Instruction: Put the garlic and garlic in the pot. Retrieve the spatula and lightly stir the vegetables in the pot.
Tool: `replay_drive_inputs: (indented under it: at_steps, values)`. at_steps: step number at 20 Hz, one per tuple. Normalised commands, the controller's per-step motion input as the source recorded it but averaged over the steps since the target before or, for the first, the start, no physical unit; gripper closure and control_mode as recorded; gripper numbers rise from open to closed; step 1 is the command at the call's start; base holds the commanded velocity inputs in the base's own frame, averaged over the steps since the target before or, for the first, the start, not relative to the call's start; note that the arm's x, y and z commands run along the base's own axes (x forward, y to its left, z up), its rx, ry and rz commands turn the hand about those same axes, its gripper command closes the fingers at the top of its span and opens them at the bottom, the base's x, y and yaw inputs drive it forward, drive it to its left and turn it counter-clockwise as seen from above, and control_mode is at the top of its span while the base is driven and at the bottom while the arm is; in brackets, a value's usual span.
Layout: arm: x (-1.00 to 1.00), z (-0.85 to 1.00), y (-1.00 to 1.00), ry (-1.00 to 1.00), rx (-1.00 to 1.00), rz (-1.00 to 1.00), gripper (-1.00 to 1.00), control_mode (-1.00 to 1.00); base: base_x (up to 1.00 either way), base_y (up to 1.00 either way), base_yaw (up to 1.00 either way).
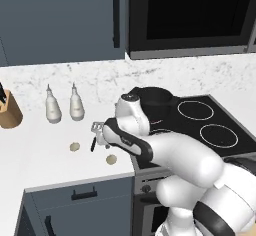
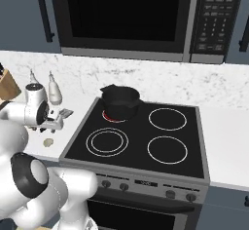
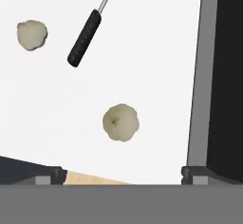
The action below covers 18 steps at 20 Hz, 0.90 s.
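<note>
Overhead, wide-open gripper (image 3: 121, 180) above near garlic (image 3: 121, 122), bare counter (image 3: 156, 52) around, stove edge (image 3: 198, 76) beside.

Open white counter (image 1: 50, 150) left of the stove (image 2: 141, 136). Loose on it: two garlic lumps, one near the front edge (image 3: 121, 122), one farther left (image 3: 32, 34), with the spatula (image 3: 84, 38) lying between and beyond them. Bare counter all round each lump.

Two white bottles (image 1: 64, 105) upright toward the back wall, knife block (image 1: 9, 111) far left.

Pot (image 2: 120, 102) on the stove's far-left burner, mouth unobstructed from above. Remaining three burners bare.
</note>
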Motion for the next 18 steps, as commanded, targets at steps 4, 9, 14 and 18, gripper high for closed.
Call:
replay_drive_inputs:
  at_steps: [4,9,14,18]
  values:
    - [0.00,-0.55,0.12,0.08,0.00,0.00,-1.00,-1.00,0.00,0.00,0.00]
    - [0.15,-0.49,0.15,0.03,0.00,0.00,-1.00,-1.00,0.00,0.00,0.00]
    - [0.20,-0.36,0.26,0.04,-0.02,0.00,-1.00,-1.00,0.00,0.00,0.00]
    - [0.08,-0.23,0.12,0.00,0.00,0.00,-1.00,-1.00,0.00,0.00,0.00]
